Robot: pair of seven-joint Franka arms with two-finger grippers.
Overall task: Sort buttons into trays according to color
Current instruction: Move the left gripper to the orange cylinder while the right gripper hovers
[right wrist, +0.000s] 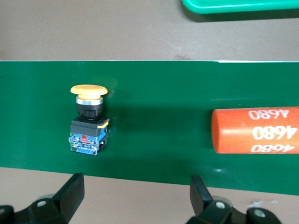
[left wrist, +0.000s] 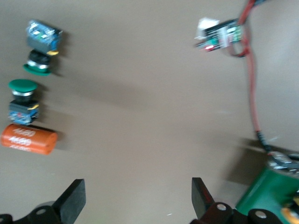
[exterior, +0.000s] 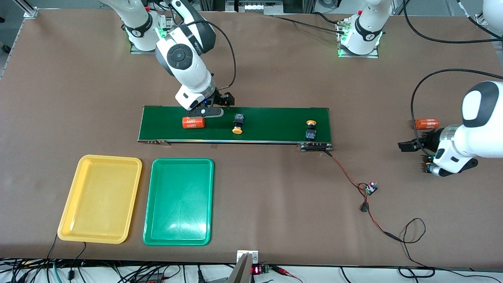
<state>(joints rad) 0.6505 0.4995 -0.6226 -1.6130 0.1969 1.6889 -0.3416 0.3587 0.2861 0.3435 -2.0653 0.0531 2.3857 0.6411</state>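
Brown counter (exterior: 275,78) carrying a dark-green conveyor belt (exterior: 275,118) at its centre. At about seven o'clock from the belt, nearer the front camera, lie the yellow tray (exterior: 110,158) and the green tray (exterior: 182,160). They lie edge to edge and both are unfilled, presumably so that either colour can be dropped within one short reach.

One yellow-capped button (exterior: 238,124) lies on its side mid-belt. A second yellow-capped button (exterior: 311,129) lies at the belt's three-o'clock end, and an orange cylinder (exterior: 193,123) at its nine-o'clock end.

The right gripper (exterior: 218,104) hangs over the belt beside that cylinder, its jaws spread wide and empty. Its wrist view frames the mid-belt button, which suggests a pick being lined up.

The left gripper (left wrist: 138,191) is over bare counter toward the left arm's end, its jaws likewise wide apart and holding nothing. Two green-capped buttons (left wrist: 23,100) lie cap to cap there beside another orange cylinder (left wrist: 29,138). No button is sorted yet.
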